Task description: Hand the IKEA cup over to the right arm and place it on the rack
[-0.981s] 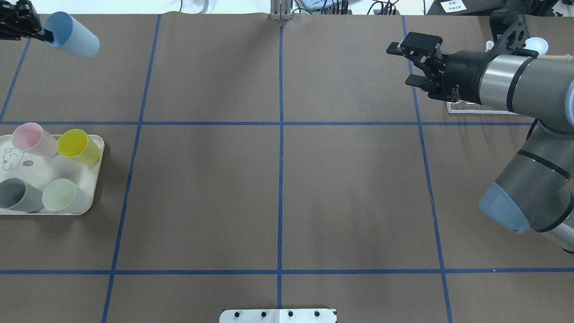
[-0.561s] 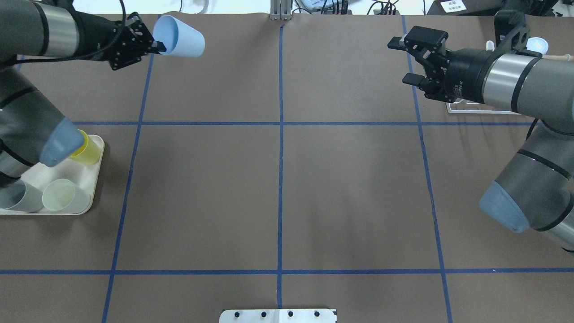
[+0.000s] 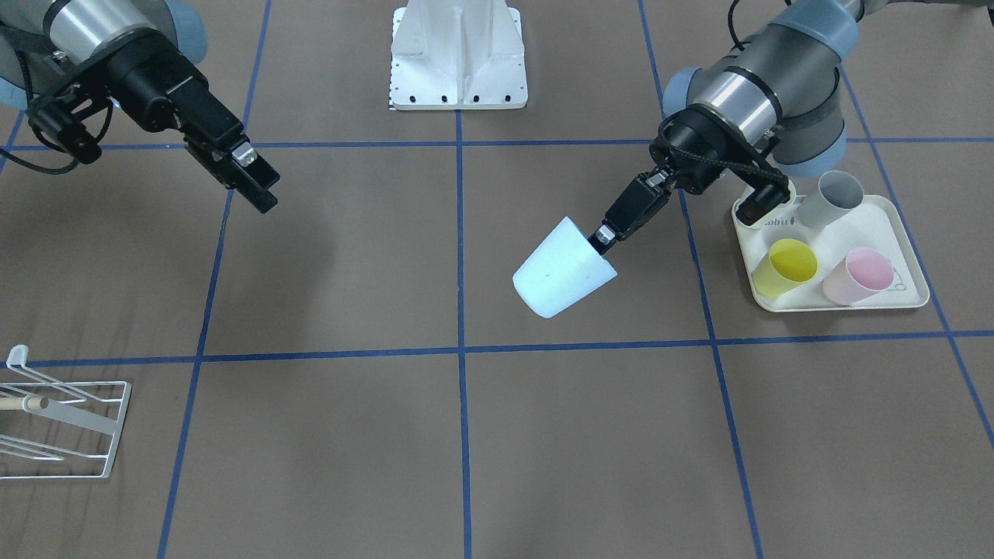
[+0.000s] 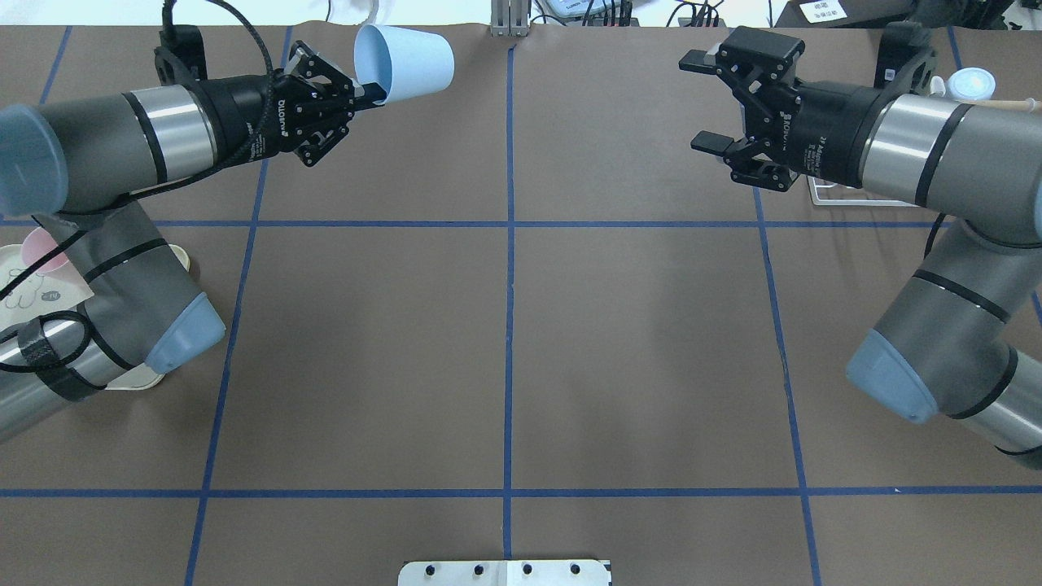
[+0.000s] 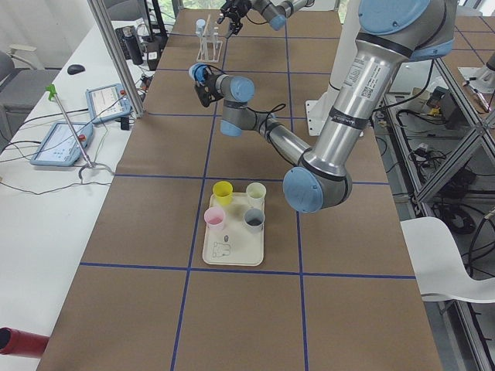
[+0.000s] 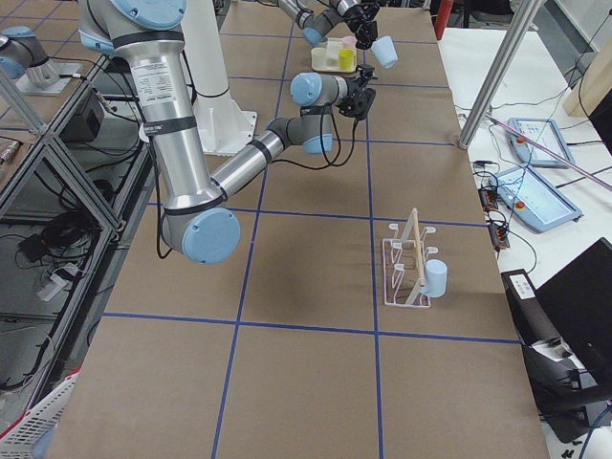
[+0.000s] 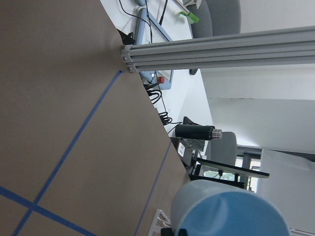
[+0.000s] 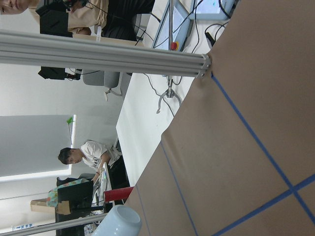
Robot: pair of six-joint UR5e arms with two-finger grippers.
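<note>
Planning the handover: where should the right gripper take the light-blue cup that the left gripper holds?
Probably across the bare wall of the light-blue cup near its closed base, coming from the base end: the left gripper pinches the rim, and the base points toward the open right gripper.

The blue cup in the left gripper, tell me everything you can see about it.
The blue cup is a plain pale-blue tumbler, tapered, without a handle, and it looks like matte plastic. It hangs on its side above the table, touching only the left gripper, which pinches its rim wall with one finger inside the mouth. Its open end faces that gripper and its closed base points toward the table's middle. Nothing shows inside it. The open right gripper is well apart from it.
</note>
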